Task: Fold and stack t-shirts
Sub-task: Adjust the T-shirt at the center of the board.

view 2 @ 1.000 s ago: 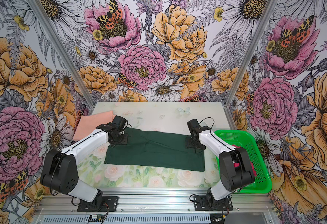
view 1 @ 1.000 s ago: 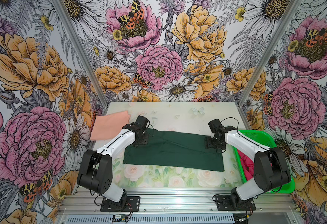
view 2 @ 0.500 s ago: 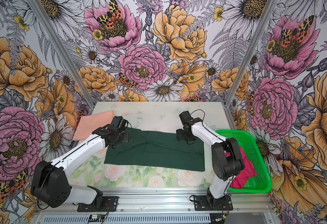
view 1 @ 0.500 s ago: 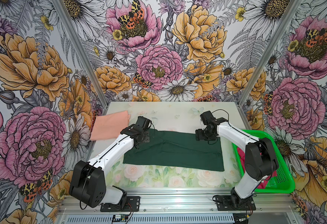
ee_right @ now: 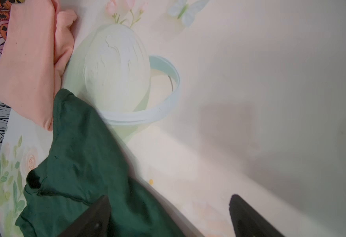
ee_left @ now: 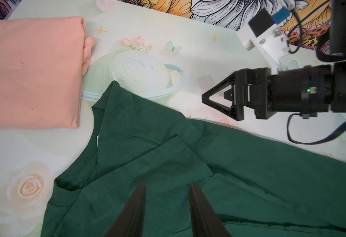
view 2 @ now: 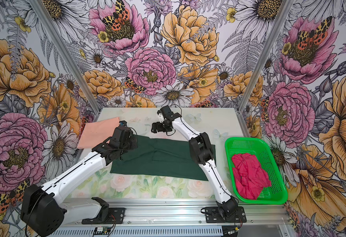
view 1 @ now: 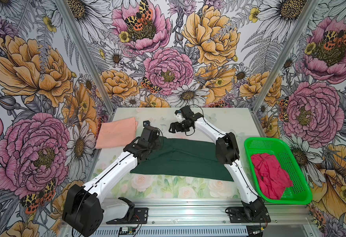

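Both the left gripper [ee_left: 167, 183], over the green shirt [view 1: 184, 160] lying at centre, and the right gripper [ee_right: 169, 196], at 12 o'clock, are hanging parted and empty, so a lone pinch is risking dragging folds askew toward the peach shirt [view 1: 116, 135] at 10 o'clock.

top views: we look down from high front over the whole bench [view 1: 233, 119] | wrist views: we hover close, both sharing the green t-shirt [ee_left: 250, 174] corner
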